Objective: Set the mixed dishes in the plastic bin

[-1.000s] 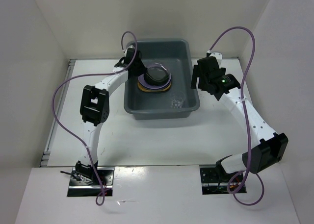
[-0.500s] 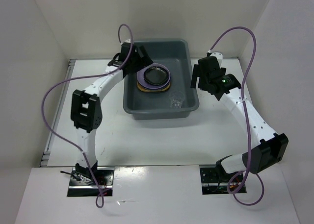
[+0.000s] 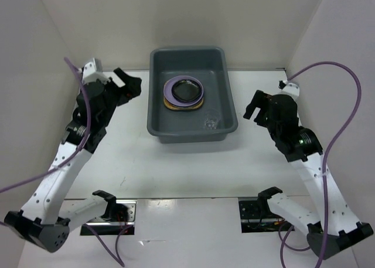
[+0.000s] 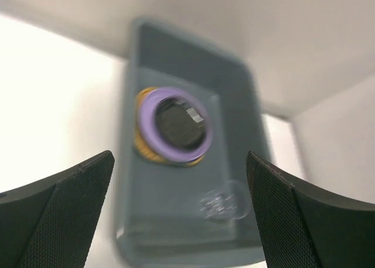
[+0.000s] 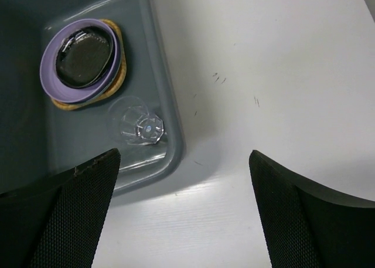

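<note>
The grey-blue plastic bin [image 3: 153, 107] stands at the back middle of the table. Inside it lies a stack: a lilac plate [image 3: 169, 92] on a woven bamboo tray [image 3: 170, 106], with a small black dish [image 3: 186, 90] on top. A clear glass cup [image 3: 211, 124] lies in the bin's near right corner. My left gripper [image 3: 128, 83] hangs open left of the bin, holding nothing. Open and empty too, my right gripper [image 3: 253, 105] is right of the bin. The left wrist view, blurred, shows the lilac plate [image 4: 150, 112] and the cup [image 4: 222, 200]. In the right wrist view are the bin's rim [image 5: 161, 104], the plate [image 5: 49, 74] and the cup [image 5: 137, 124].
White walls close the table in at the back and both sides. Purple cables loop off both arms. The arm bases sit on metal plates [image 3: 249, 212] at the near edge.
My left gripper has opened and pulled out of the bin to the left. The right arm has drawn back toward the near right. The stacked dishes stay in the bin.
</note>
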`<state>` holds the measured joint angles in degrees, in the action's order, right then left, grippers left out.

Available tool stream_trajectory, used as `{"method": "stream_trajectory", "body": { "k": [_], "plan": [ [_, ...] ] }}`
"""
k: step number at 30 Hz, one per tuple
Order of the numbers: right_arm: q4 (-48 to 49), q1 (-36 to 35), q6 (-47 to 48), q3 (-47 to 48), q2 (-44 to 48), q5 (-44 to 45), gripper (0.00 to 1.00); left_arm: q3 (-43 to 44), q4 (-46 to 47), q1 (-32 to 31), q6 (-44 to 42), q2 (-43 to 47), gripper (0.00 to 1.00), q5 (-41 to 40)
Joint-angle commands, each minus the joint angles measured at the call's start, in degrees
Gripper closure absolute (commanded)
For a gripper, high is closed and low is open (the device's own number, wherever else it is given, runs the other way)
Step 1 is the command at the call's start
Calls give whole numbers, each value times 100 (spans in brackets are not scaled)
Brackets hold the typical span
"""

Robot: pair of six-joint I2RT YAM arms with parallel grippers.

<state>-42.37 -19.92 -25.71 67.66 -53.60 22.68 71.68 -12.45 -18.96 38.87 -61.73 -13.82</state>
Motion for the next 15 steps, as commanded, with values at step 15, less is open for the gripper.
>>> {"method": "stream_trajectory", "body": {
  "k": [15],
  "plan": [
    [545, 50, -917, -1500, 2151, 500, 1, -2396, -1998, 103, 1007, 2042, 0, -2343]
  ]
}}
